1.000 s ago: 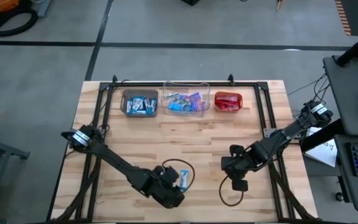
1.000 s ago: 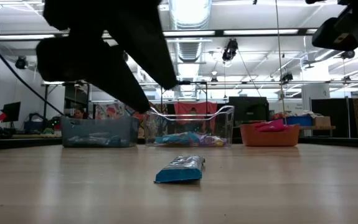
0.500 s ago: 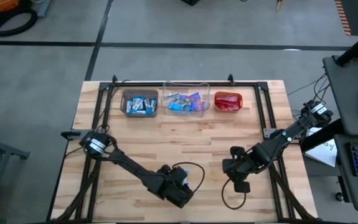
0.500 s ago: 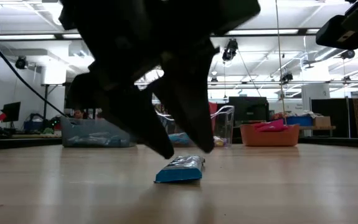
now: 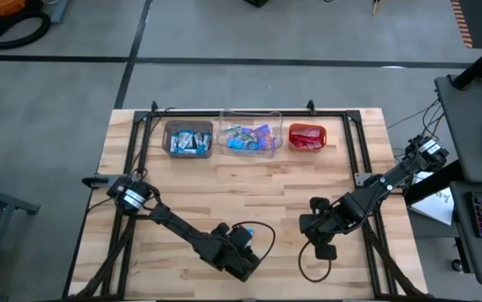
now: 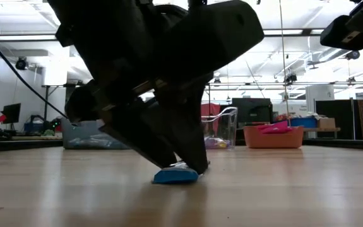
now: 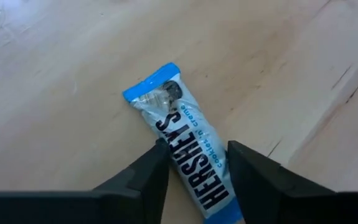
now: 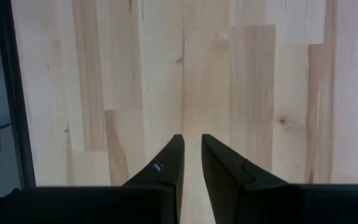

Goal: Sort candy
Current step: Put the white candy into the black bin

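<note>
Left gripper (image 7: 197,163) has lowered astride the blue-and-white candy (image 7: 185,137).

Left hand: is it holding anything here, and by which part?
Not clearly held: the left hand straddles one end of the blue-and-white candy lying on the table.

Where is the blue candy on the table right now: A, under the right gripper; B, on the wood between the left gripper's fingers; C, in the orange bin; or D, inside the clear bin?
B: the left wrist view shows the candy lying on the wood with the left gripper straddling it, one finger on each side.
</note>
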### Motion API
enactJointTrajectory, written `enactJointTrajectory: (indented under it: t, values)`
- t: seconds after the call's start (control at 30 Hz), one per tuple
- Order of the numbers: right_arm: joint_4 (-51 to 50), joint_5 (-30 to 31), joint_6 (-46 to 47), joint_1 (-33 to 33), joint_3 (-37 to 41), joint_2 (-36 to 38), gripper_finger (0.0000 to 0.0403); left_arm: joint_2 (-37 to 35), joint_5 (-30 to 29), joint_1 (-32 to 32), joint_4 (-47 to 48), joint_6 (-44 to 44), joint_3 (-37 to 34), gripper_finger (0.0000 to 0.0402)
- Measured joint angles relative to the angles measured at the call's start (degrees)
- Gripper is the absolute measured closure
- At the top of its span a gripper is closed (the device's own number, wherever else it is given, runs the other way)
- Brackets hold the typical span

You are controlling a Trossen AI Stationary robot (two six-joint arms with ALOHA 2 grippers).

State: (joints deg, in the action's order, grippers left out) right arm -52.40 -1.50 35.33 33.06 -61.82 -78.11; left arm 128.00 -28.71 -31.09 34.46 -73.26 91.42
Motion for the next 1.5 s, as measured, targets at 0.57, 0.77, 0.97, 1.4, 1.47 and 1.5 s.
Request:
enactJointTrajectory:
  t: [0.57, 0.77, 0.97, 1.4, 1.47, 1.5]
  values:
    - [0.41, 2.03, -1.43, 0.09, 0.0, 0.0, 0.0355, -0.88, -0.03, -0.12, -0.03, 2.88, -0.12, 0.0369]
    - [0.39, 2.03, -1.91, 0.09, 0.0, 0.0, 0.0355, -3.37, 0.61, -0.31, 2.16, 5.44, -0.26, 0.0381]
    - [0.41, 2.11, -2.04, 0.09, 0.02, 0.0, 0.0355, -5.79, 0.12, -0.35, 5.67, 8.1, -0.26, 0.0391]
    - [0.94, 5.9, -4.78, 0.07, 0.02, 0.0, 0.0355, -22.62, -5.54, 2.34, 29.34, 15.42, -0.27, 0.0392]
    - [1.26, 7.45, -5.6, -0.07, 0.02, 0.0, 0.0355, -25.56, -7.81, 3.65, 34.01, 16.1, -0.33, 0.0392]
    - [1.65, 8.06, -6.08, -0.07, 0.02, 0.0, 0.0355, -27.07, -8.62, 4.42, 36.25, 16.45, -0.33, 0.0392]
